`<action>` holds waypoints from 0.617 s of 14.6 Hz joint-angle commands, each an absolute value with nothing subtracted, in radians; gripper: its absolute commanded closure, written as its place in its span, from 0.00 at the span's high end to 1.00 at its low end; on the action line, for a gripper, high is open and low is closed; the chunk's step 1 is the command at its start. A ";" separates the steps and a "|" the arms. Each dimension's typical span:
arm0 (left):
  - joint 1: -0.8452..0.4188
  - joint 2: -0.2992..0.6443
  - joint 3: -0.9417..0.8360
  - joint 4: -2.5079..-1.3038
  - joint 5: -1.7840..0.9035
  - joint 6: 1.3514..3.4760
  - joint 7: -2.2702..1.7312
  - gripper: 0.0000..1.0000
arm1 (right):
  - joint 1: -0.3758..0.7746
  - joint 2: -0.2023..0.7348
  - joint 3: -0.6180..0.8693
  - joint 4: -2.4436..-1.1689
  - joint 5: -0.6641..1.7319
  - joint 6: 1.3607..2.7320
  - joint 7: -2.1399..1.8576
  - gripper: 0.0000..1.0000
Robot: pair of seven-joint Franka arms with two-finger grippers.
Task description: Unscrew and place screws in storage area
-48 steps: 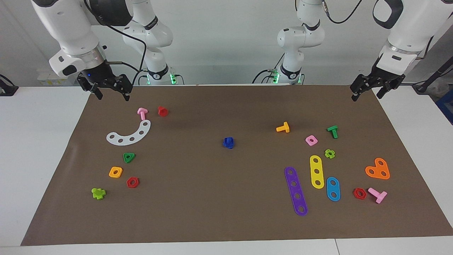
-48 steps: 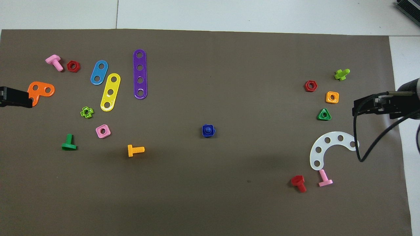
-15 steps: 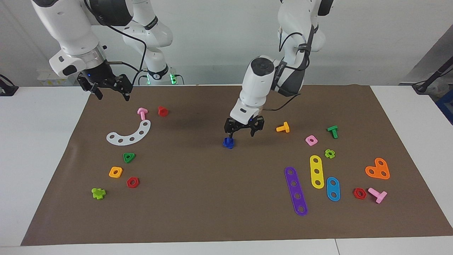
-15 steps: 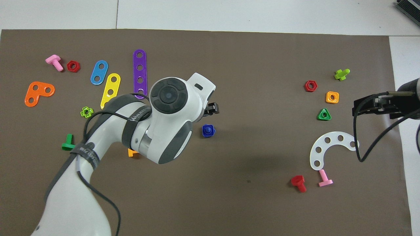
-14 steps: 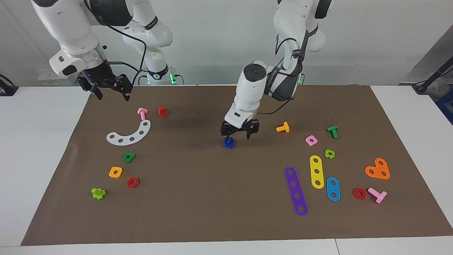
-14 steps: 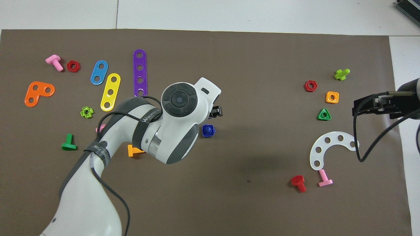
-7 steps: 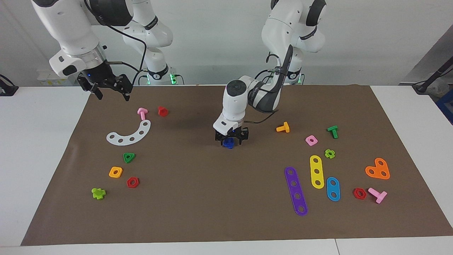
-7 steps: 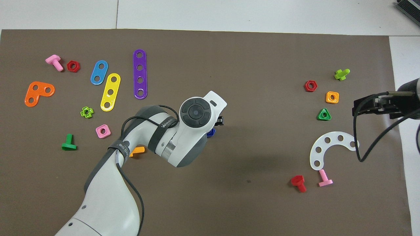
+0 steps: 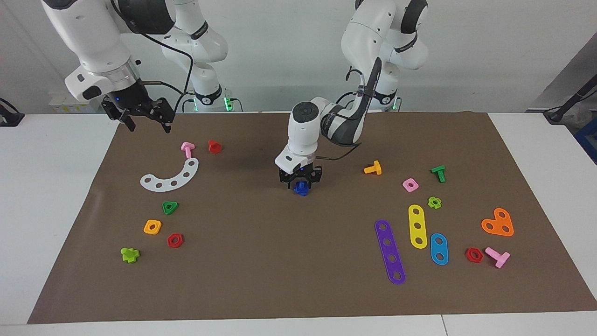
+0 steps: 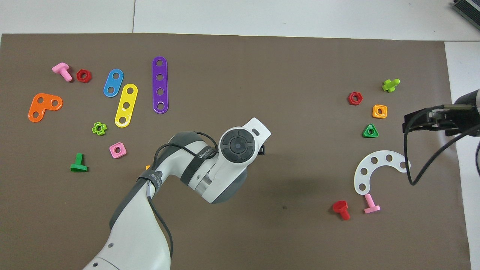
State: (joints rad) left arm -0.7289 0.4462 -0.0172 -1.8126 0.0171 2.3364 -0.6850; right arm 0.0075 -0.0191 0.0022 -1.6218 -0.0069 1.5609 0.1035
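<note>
Black fingers of the left gripper are now seen brought down around the dark-blue screw at the middle of the brown mat, where a second ago they were held spread above it and off toward the left arm's end. The fingers are only starting to close in on the screw's sides, and a firm hold is not yet taken; the screw is not lifted and rests on the mat with its nut on it. In the overhead view it is hidden under the wrist. By this the grasp is judged to be just starting, with the unscrewing and storing left to do.

Beside the screw, toward the left arm's end, an orange bolt is found, well apart, and farther that way a pink square nut and a green bolt. Toward the right arm's end of the screw, a red bolt, a pink bolt and a white curved strip are laid out. Nothing is placed close enough to the screw to hinder a lift.

The right gripper is kept waiting, fingers wide and empty, over the mat's corner by the white curved strip.
</note>
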 commanded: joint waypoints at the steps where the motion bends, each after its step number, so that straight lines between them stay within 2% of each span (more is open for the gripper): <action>1: -0.735 0.405 -0.005 -1.864 0.038 2.338 -0.678 0.43 | 0.000 -0.043 0.003 -1.647 0.018 1.569 0.075 1.00; 4: -0.723 0.408 -0.005 -1.844 0.031 2.318 -0.678 0.15 | 0.000 -0.043 0.005 -1.647 0.018 1.569 0.075 1.00; 7: -0.701 0.416 -0.005 -1.789 0.026 2.278 -0.677 0.02 | 0.000 -0.043 0.005 -1.647 0.018 1.569 0.075 1.00; 9: -0.699 0.426 -0.005 -1.737 0.002 2.232 -0.676 0.00 | 0.000 -0.043 0.005 -1.647 0.018 1.569 0.075 1.00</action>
State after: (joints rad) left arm -0.7063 0.4310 -0.0031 -1.7824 0.0148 2.2972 -0.6831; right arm 0.0075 -0.0191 0.0022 -1.6218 -0.0069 1.5609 0.1035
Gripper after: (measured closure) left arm 0.524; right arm 0.000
